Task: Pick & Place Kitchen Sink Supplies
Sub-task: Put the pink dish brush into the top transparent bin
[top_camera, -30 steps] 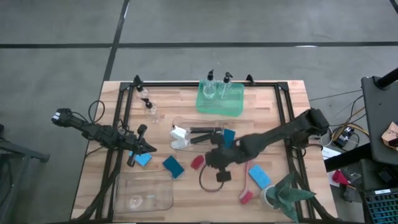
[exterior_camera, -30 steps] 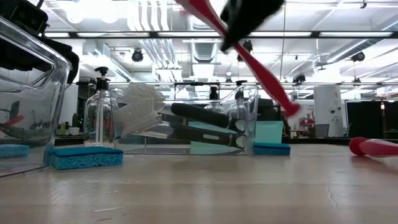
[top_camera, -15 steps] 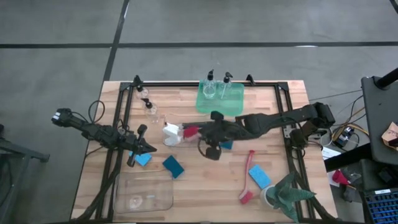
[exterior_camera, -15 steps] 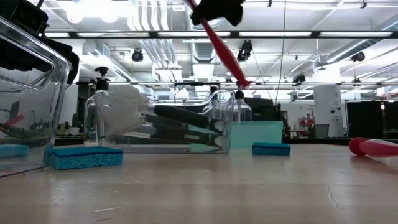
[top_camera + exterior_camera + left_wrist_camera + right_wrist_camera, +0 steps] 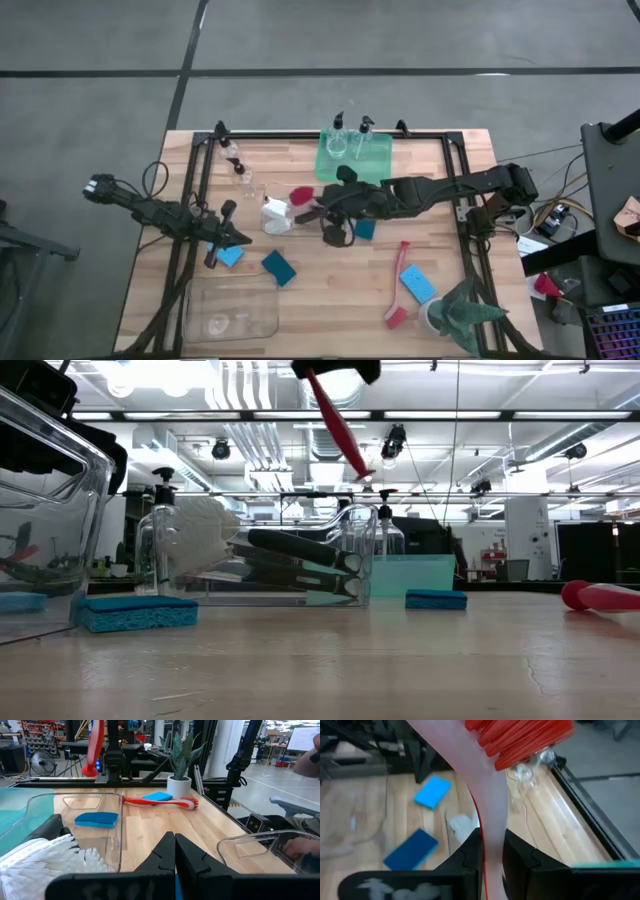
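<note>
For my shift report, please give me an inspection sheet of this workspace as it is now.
Surface: wooden table, black frame rails.
Job's things: red brush lifted over clear bin holding black brushes; second red brush lying near plant; blue sponges scattered; pump bottles in green tray.
Clutter: potted plant; empty clear bin.
Grippers: right pincer shut on red brush; left pincer shut, empty, at table's left.
Cables: bundle off the right edge.
Surroundings: workshop; a person's arm at the left wrist view's edge.
</note>
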